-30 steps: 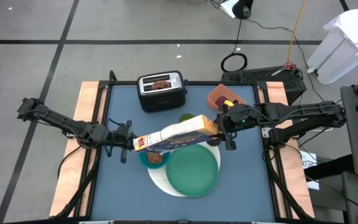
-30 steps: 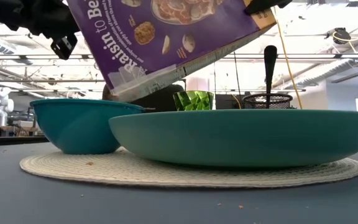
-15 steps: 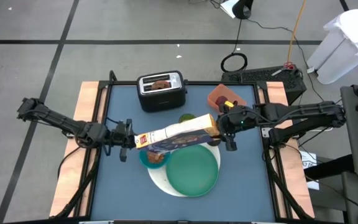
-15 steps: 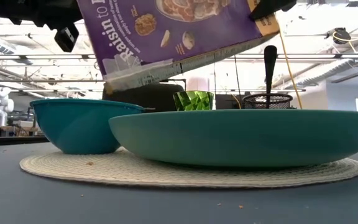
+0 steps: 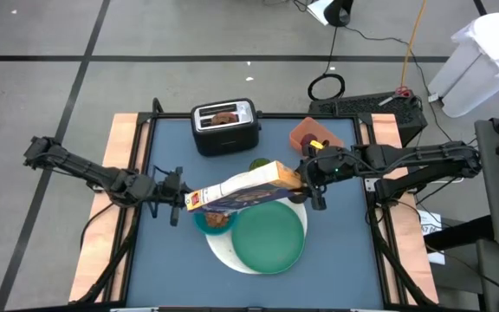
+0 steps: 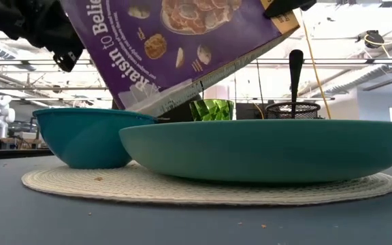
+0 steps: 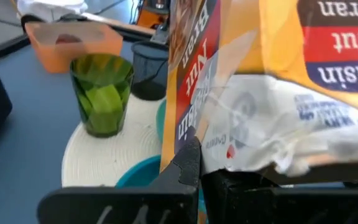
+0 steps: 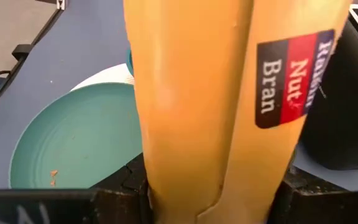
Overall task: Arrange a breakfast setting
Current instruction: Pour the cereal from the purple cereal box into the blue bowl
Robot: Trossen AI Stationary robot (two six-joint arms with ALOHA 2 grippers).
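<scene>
Purple-and-yellow cardboard cereal box (image 5: 241, 186) held aloft across the middle of the high view. Tilted, with its lower open end over the blue bowl (image 6: 80, 136) left of centre.

Right tool (image 5: 308, 179) clamped on the box's raised end at centre right, yellow side panel pinched between the dark fingers. Left tool (image 5: 177, 202) at the lower end, centre left, fingers pressed together right against the crumpled clear liner bag (image 7: 260, 130). Cannot tell whether any liner or flap is caught between them.

Probably light and thin-walled, that box: easily dented, so best gripped across its narrow sides near an end, as here. Liner slippery and limp, no good for bearing weight.

Below, the setting gathered at lower centre:
- Blue bowl, smooth and rigid, beside the large green plate (image 5: 269, 238), something brown inside.
- Plate shallow, glossy, probably hard plastic; best taken by the rim.
- Both resting on the white round disc (image 6: 182, 187), woven and coarse, likely floppy.
- Behind them the lime cup (image 7: 102, 93), faceted and translucent.
- Next to it the small black mesh cup (image 7: 146, 71) with a metal spoon (image 6: 295, 75) standing in it.

Tabletop (image 5: 171, 269) dark blue and matte.
</scene>
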